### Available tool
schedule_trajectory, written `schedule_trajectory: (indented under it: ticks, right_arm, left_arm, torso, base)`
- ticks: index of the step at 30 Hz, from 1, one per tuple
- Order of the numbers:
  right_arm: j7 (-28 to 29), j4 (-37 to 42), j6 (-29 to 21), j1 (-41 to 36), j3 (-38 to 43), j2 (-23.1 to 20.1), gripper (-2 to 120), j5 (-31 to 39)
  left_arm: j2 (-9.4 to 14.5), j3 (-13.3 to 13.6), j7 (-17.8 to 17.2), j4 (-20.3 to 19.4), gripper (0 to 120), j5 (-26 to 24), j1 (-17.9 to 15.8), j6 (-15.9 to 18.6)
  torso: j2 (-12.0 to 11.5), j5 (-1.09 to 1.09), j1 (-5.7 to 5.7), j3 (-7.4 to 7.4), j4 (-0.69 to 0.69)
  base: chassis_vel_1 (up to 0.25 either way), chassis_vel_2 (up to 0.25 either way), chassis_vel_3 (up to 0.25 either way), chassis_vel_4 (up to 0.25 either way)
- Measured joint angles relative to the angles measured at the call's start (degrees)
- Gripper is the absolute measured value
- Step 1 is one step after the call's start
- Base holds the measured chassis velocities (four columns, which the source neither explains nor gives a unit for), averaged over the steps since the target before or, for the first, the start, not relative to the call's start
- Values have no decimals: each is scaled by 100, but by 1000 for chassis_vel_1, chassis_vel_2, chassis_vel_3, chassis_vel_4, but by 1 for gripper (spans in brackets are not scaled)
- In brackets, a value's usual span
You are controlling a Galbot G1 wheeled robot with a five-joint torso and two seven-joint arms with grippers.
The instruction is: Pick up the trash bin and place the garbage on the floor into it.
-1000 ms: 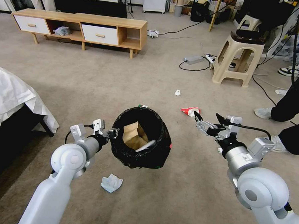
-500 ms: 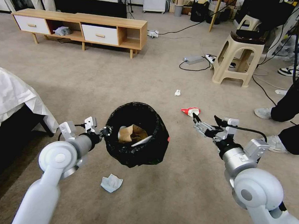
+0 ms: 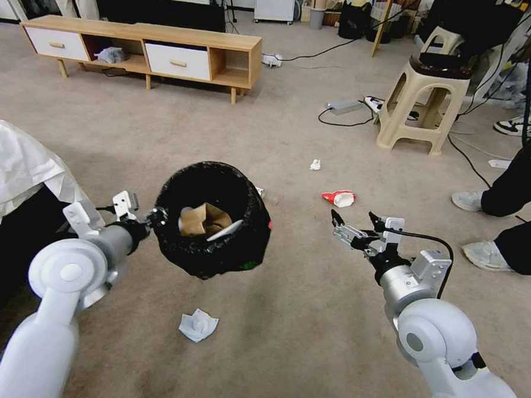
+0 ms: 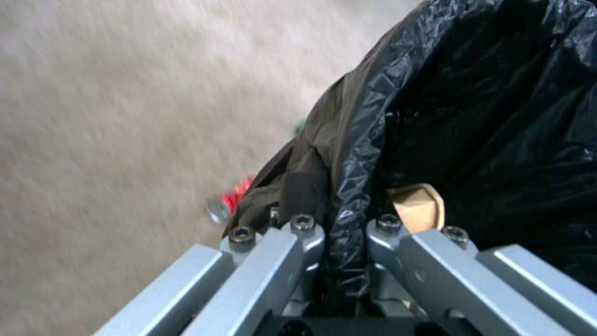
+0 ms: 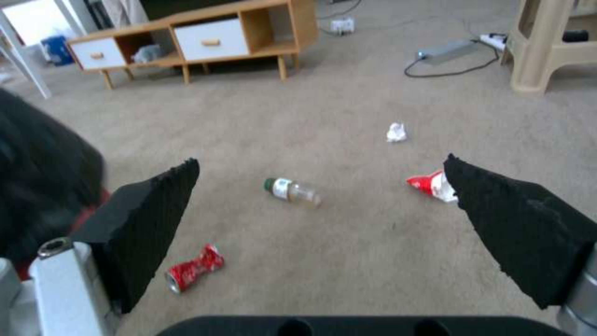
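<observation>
My left gripper (image 3: 156,216) is shut on the rim of the trash bin (image 3: 210,261) and holds it above the floor (image 3: 306,320). In the left wrist view the left gripper (image 4: 345,233) pinches the bin's black bag (image 4: 485,116). A brown paper bag (image 3: 202,218) lies inside the bin. My right gripper (image 3: 354,221) hangs open to the bin's right, holding nothing. Beyond the right gripper (image 5: 321,159), garbage lies on the carpet: a green-capped bottle (image 5: 291,190), a crushed red can (image 5: 194,268), a red-and-white wrapper (image 3: 338,197) and a white paper wad (image 3: 315,164). A pale crumpled piece (image 3: 198,325) lies below the bin.
A low wooden cabinet (image 3: 143,47) stands at the back left. A beige plastic stool (image 3: 422,103) stands at the back right, with a power strip and cables (image 3: 347,106) beside it. A bed with a white sheet (image 3: 18,168) borders the left.
My left arm has carried the trash bin leftward and a little farther from me. The right gripper has sunk a little lower, still open.
</observation>
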Motion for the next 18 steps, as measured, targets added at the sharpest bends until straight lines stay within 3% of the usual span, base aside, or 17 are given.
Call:
schedule_trajectory:
  ticks: [10, 18]
  right_arm:
    - [-65, -628, 148, 183, -572, 47, 100, -421]
    - [-69, -1327, 179, 591, -1448, 180, 100, -633]
  left_arm:
    - [222, -676, 125, -190, 1, 101, -44, -5]
    - [233, -986, 165, -364, 1, 162, 70, -8]
  torso:
    - [-1, 0, 0, 0, 1]
    - [-1, 1, 0, 0, 1]
  base:
    - [0, 0, 0, 0]
    - [0, 0, 0, 0]
